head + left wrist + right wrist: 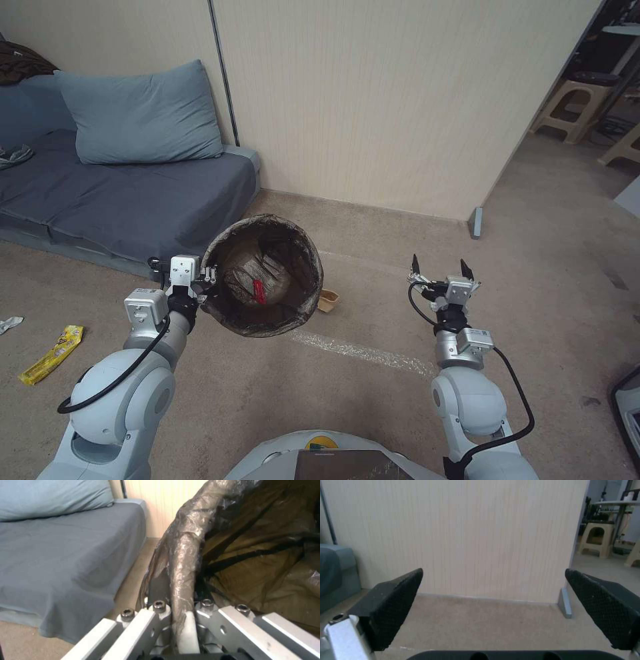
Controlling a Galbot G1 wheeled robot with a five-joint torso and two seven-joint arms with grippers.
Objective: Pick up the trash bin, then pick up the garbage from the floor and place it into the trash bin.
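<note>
**A:** Where does the bin stand right now?

**B:** Off the floor. The left gripper (208,285) is clamped on the rim of the small round trash bin (263,275), a white plastic bucket lined with a dark brown-black bag folded over its edge. The left wrist view shows the rim and bag film pinched between the fingers (159,610). The bin is tilted, its mouth toward the robot's head, and a small red wrapper (259,291) lies inside.

**A:** And the other arm?

**B:** The right gripper (440,270) hangs above the beige carpet (547,280), its jaws spread wide with nothing between them.

**A:** What worries you?

**B:** The grip itself. It bites one spot on the rim through slippery bag film (a thin hold for a whole bucket), so I judge the bin could swing or slide out if the arm moves sharply. Tilted like that, it might also spill the red wrapper.

**A:** What garbage is left?

**B:** A flat yellow snack wrapper (53,354) and a crumpled white tissue scrap (9,324) lie on the floor well to the robot's left, near the grey-blue sofa mattress (120,200). A small tan scrap (327,301) sits just beside the bin. The free gripper is on the far side from the wrapper, so reaching across risks knocking the held bin.
</note>
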